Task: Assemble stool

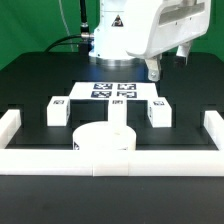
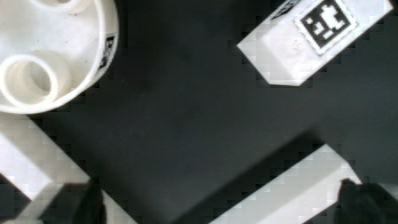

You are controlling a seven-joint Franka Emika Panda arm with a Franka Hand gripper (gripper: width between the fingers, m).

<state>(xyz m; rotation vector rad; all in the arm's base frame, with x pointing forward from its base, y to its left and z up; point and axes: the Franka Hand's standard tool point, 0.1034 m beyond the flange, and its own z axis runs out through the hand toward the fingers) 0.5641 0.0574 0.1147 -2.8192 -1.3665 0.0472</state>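
The round white seat (image 1: pixel 105 140) lies near the front rail, and its disc with a ring-shaped socket shows in the wrist view (image 2: pixel 45 45). Three white block legs with tags stand behind it: one on the exterior view's left (image 1: pixel 57 108), one in the middle (image 1: pixel 120 110), one on the right (image 1: pixel 157 111). One tagged leg (image 2: pixel 302 40) shows in the wrist view. My gripper (image 1: pixel 152 70) hangs above the table near the right rail, touching nothing. In the wrist view the gripper (image 2: pixel 210 212) is open and empty, its dark fingertips (image 2: pixel 63 205) wide apart.
The marker board (image 1: pixel 115 91) lies behind the legs, below the arm. White border rails run along the left (image 1: pixel 12 128), the front (image 1: pixel 110 162) and the right (image 1: pixel 212 128). A white strip (image 2: pixel 267 190) crosses under my fingers in the wrist view.
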